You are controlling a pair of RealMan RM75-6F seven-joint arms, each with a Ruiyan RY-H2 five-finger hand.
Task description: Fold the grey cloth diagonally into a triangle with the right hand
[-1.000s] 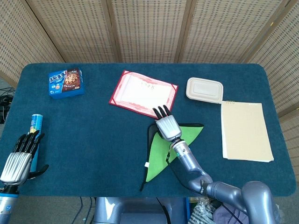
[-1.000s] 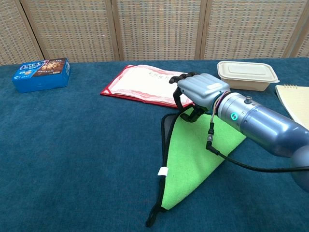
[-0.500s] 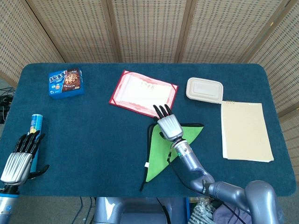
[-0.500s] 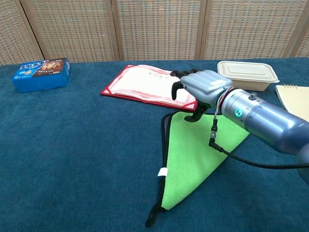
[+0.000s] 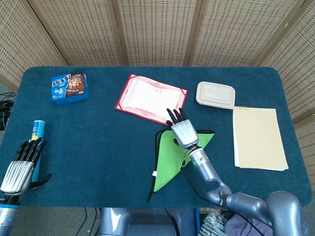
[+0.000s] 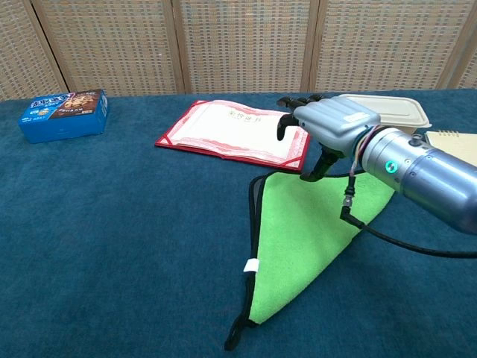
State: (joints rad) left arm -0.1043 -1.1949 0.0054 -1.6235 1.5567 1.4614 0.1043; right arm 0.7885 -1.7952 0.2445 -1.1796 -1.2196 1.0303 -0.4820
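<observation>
now the cloth lies folded, a green triangle.

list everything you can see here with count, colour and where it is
cloth: 1, green face up with dark edging, folded into a triangle, front centre of table
certificate: 1, white with red border, behind the cloth
cookie box: 1, blue, back left
tube: 1, blue with yellow top, front left edge
food container: 1, beige, lidded, back right
notepad: 1, cream, right side
table: 1, dark blue cover
left hand: front left, beside the tube, holding nothing
right hand: above the cloth's far corner, holding nothing
</observation>
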